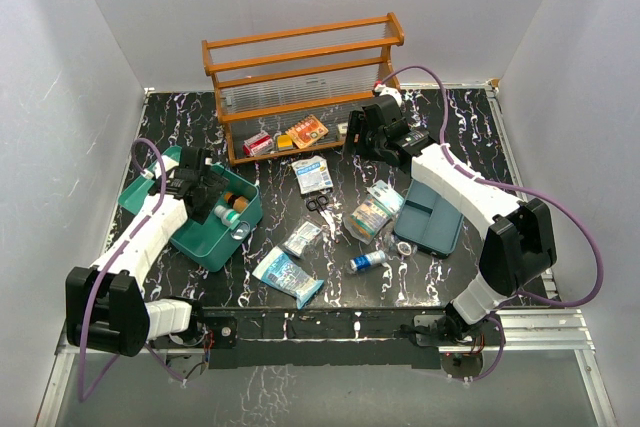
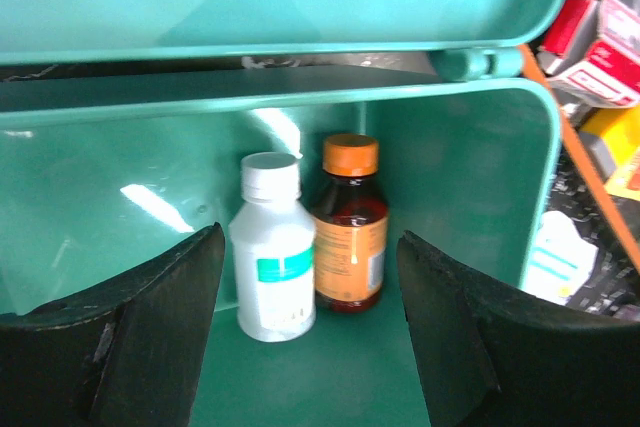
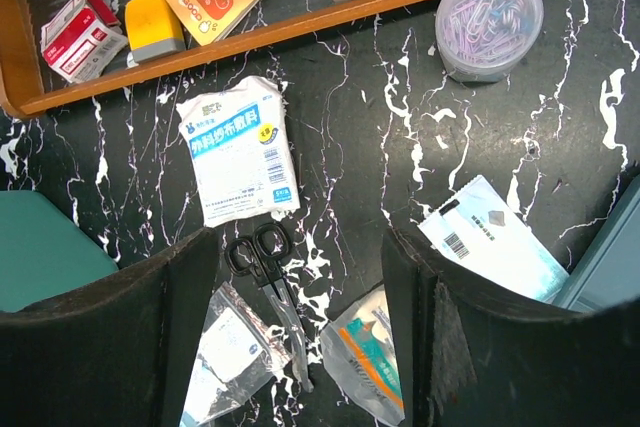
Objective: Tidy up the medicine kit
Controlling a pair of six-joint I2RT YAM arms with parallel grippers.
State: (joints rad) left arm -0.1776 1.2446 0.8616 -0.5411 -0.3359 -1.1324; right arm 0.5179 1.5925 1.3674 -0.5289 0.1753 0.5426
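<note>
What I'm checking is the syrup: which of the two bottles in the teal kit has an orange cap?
The dark amber bottle, upright beside the white bottle in the medicine kit; the other is white with a white cap.

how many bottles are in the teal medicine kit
2: a white bottle and an orange-capped brown bottle, side by side in the medicine kit; others may be hidden.

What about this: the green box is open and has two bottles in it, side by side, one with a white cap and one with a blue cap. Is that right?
Not quite. No cap is blue: the left wrist view shows the open medicine kit holding a white bottle with a white cap beside a brown bottle with an orange cap.
</note>
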